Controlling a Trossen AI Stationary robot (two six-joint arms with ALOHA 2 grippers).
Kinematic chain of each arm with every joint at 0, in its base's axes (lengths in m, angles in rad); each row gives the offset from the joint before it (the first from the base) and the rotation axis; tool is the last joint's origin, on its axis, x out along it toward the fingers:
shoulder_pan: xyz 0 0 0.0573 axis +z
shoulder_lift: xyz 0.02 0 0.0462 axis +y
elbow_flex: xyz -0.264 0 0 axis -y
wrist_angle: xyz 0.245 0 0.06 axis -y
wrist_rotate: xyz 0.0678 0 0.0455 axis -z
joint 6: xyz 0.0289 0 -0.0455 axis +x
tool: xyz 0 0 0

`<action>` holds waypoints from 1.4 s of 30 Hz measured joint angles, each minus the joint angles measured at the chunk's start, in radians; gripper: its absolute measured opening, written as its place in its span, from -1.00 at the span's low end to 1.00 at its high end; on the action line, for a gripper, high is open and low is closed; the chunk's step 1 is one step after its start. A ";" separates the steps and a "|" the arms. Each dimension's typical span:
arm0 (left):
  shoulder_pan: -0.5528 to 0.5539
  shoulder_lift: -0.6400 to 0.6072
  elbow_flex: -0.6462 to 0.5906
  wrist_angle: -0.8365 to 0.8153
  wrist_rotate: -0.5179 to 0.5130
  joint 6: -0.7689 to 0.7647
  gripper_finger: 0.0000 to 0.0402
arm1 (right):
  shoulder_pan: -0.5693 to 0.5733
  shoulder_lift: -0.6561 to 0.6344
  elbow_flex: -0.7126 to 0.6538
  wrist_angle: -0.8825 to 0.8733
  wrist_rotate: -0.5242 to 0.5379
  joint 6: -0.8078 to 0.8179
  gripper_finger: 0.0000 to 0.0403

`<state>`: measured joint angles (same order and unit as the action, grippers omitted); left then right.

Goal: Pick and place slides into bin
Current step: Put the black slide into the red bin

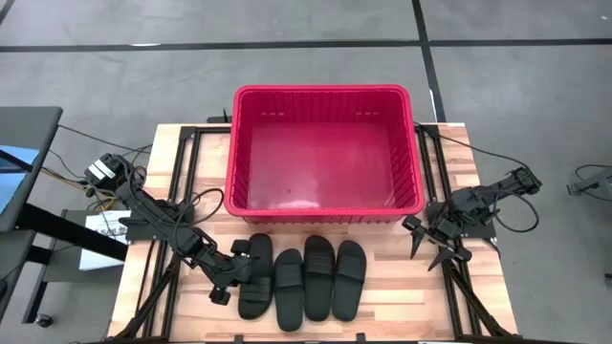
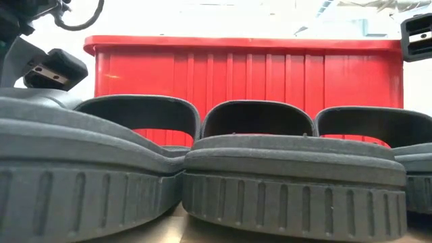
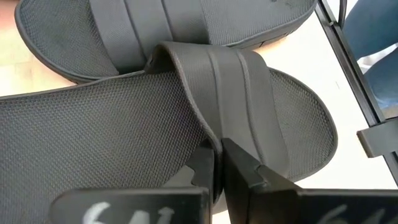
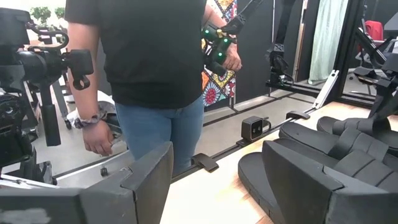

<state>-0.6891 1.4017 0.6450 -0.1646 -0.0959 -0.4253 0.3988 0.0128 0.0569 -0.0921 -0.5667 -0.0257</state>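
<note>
While four black slides (image 1: pixel 301 277) lie side by side on the wooden table (image 1: pixel 382 306) just in front of the red bin (image 1: pixel 325 153), left gripper (image 1: pixel 234 272) down at leftmost slide (image 1: pixel 255 275), fingers (image 3: pixel 239 171) pinched tight on edge of its strap (image 3: pixel 230 93) per wrist cam. Sole of that slide flat on tabletop, touching its neighbour. Bin upright toward far side of table, no slide visible inside. Right gripper (image 1: pixel 430 244) off to the right w/ fingers spread wide, nothing between them, near bin's front right corner, apart from the slides. Beyond table edge in right wrist cam: person (image 4: pixel 149 74) in black shirt & jeans standing, hand (image 4: pixel 99 138) hanging at side.
</note>
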 joint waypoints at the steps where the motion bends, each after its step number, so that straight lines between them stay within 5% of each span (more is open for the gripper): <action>1: 0.000 0.000 0.000 0.000 0.000 0.000 -0.99 | 0.000 0.000 0.000 0.000 0.000 0.000 0.19; 42: -0.001 0.001 -0.002 0.010 -0.021 0.000 -1.00 | 0.000 0.000 0.000 0.000 0.000 0.000 0.19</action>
<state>-0.6903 1.4031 0.6430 -0.1545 -0.1170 -0.4254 0.3988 0.0128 0.0570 -0.0921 -0.5667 -0.0257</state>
